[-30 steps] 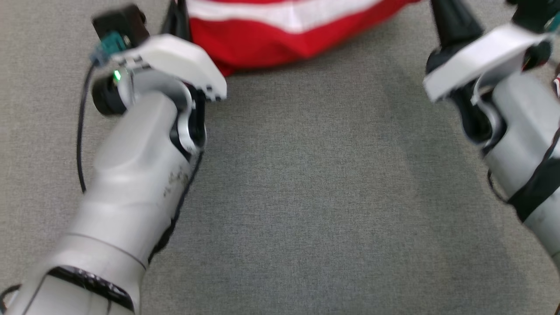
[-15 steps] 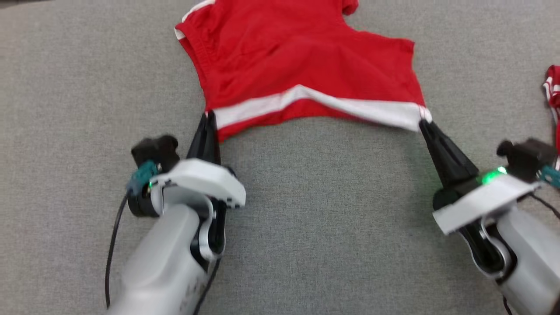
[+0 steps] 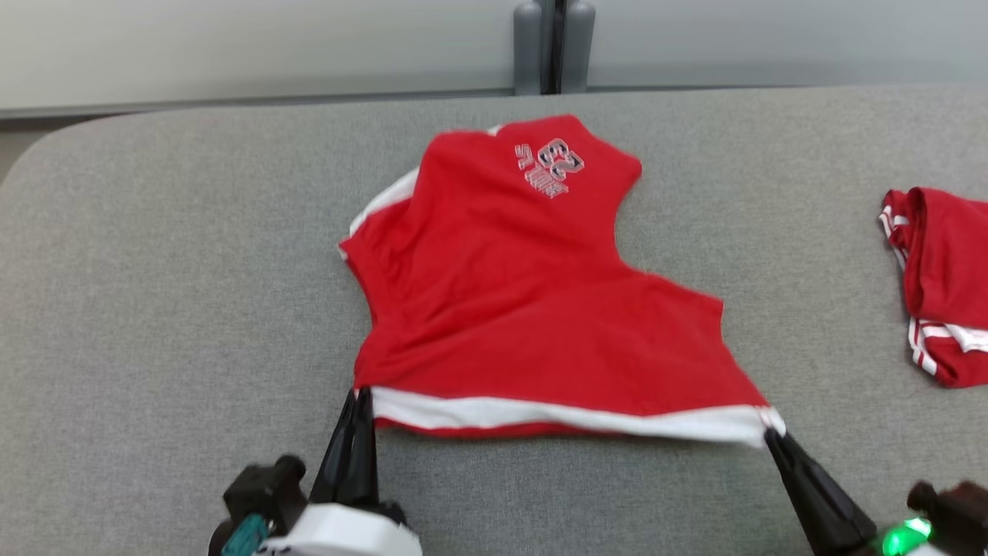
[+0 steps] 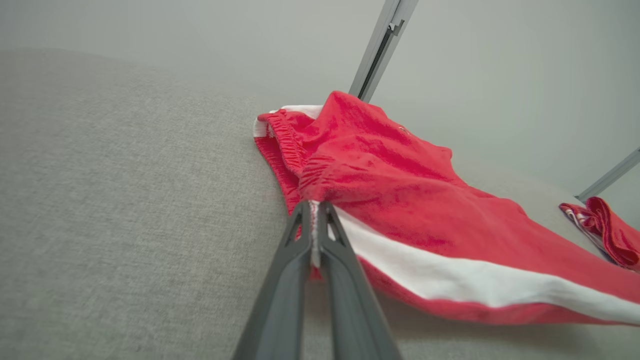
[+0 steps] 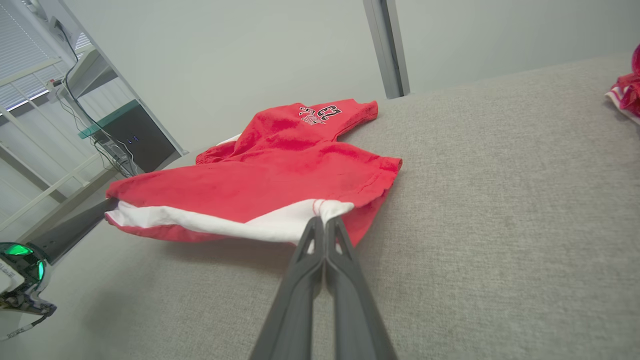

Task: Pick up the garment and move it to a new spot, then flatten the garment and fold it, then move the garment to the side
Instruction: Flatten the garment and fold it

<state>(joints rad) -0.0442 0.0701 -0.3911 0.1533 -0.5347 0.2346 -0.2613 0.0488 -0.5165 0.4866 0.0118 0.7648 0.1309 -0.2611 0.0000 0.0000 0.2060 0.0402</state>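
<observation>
Between both fingers, stretched garment.

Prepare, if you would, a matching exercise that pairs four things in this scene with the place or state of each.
Things:
1. red garment with a white band
2. bunched red-and-white garment
3. left gripper with two long dark fingers
4. black-and-white printed number

Places or states:
A. lies apart at the robot's right on the grey fabric surface
B. shut on the white band's left corner
C. held at both near corners
D. at the far end of the held garment

Pairs: 1-C, 2-A, 3-B, 4-D
</observation>
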